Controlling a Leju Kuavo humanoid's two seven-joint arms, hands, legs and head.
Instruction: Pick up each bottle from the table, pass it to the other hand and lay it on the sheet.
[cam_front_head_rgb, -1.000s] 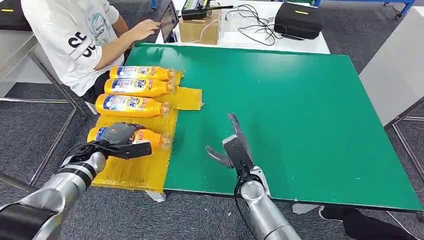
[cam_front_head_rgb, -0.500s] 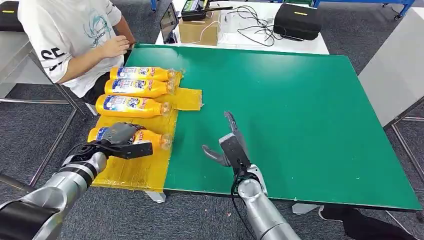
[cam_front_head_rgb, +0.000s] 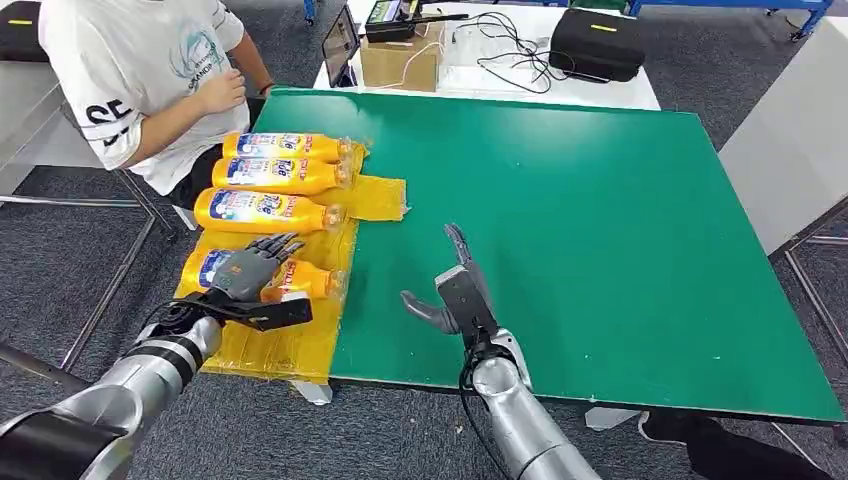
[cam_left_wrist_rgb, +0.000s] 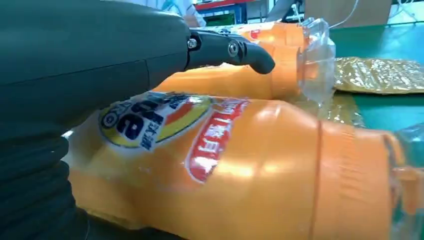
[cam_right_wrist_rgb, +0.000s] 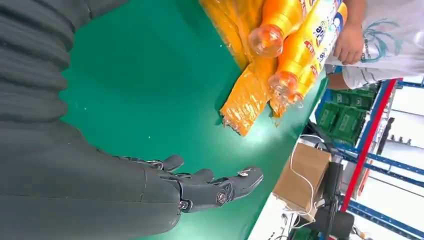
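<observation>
Four bottles (cam_front_head_rgb: 268, 210) lie on the sheet (cam_front_head_rgb: 290, 335) (yellow) — both hands (cam_front_head_rgb: 250, 272) (cam_front_head_rgb: 452, 290) spread, holding nothing.

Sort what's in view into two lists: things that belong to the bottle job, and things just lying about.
Job:
four orange bottles
yellow sheet
left hand, over the nearest bottle
right hand, open above the green table

Lying about:
cardboard box
black case
cables
tablet
</observation>
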